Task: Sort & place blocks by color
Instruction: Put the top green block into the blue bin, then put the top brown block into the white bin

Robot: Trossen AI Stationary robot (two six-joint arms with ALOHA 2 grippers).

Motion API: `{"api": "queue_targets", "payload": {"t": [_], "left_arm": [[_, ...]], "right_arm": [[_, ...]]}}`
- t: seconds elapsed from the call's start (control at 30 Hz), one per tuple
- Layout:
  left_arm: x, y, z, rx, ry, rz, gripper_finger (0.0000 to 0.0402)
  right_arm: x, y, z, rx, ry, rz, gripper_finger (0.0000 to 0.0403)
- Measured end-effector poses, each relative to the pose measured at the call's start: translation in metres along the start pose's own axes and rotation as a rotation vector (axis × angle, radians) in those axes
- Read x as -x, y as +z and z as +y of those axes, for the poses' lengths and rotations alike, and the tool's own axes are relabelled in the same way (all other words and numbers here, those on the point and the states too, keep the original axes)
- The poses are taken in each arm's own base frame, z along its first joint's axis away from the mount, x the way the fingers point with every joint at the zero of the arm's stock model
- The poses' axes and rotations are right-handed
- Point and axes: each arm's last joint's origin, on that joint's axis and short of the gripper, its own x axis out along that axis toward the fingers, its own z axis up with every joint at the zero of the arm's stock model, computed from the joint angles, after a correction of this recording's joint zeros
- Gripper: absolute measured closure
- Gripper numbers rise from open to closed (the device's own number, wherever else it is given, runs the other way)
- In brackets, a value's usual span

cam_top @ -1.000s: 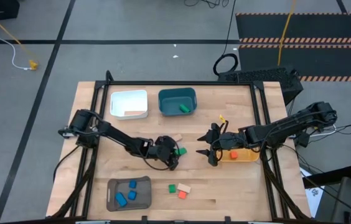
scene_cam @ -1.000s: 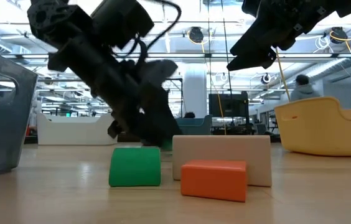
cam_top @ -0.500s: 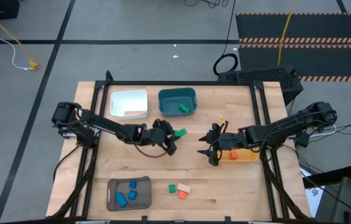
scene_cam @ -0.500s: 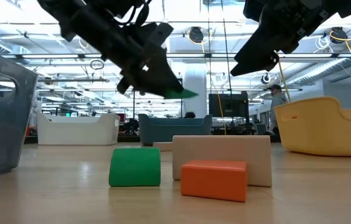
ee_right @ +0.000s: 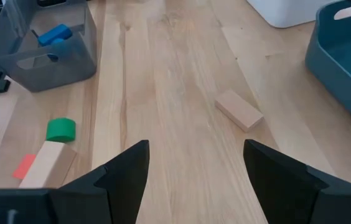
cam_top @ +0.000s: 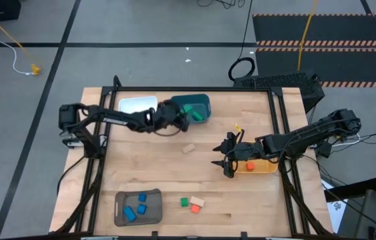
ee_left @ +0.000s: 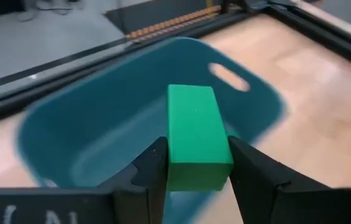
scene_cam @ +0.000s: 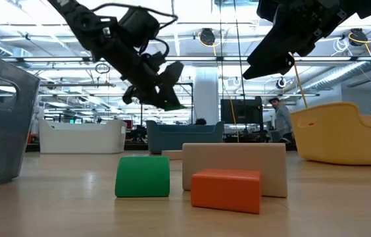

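Observation:
My left gripper [cam_top: 184,117] reaches over the teal bin [cam_top: 198,101] at the far side of the table, shut on a green block [ee_left: 194,134]. The low view shows this gripper [scene_cam: 167,95] raised well above the table. My right gripper [cam_top: 222,161] hangs open and holds nothing, next to the yellow bin [cam_top: 263,168], which has a red block [cam_top: 249,165] in it. One tan block [cam_top: 189,148] lies flat on the table's middle. Near the front edge a green [cam_top: 184,201], a tan [cam_top: 198,200] and a red-orange block [cam_top: 195,209] lie together. My left gripper pinches the green block between its two fingers, which sit on its two opposite long sides [ee_left: 174,163] near the end closest to the wrist. The block runs along the fingers and sticks out ahead of them. It is lifted clear, above the teal bin [ee_left: 101,130].
A white bin [cam_top: 135,105] stands left of the teal one, partly under my left arm. A grey bin [cam_top: 123,208] with blue blocks sits at the front left. Bare wood lies between the two grippers around the tan block [ee_right: 239,110].
My left gripper has risen from the table's middle with the green block and swung toward the far edge. It is now over the teal bin, still shut on the block. The tan block beside it stayed on the table.

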Motion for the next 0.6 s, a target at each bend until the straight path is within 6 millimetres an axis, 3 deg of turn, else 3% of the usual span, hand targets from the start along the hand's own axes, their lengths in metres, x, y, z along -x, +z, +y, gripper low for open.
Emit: {"api": "queue_targets", "payload": {"t": [0.17,0.27,0.43,0.6], "left_arm": [[-0.008,0.008,0.019,0.03,0.056,-0.008,0.0193],[-0.009,0.01,0.023,0.037,0.062,-0.006,0.0176],[-0.009,0.009,0.022,0.041,0.026,0.009,0.0192],[-0.005,0.009,0.006,0.014,-0.21,0.042,0.0227]], "right_arm": [[0.0,0.0,0.0,0.0,-0.001,0.0,0.0151],[0.0,0.0,0.0,0.0,-0.001,0.0,0.0151],[0.0,0.0,0.0,0.0,-0.001,0.0,0.0151],[0.0,0.0,0.0,0.0,-0.001,0.0,0.0151]]}}
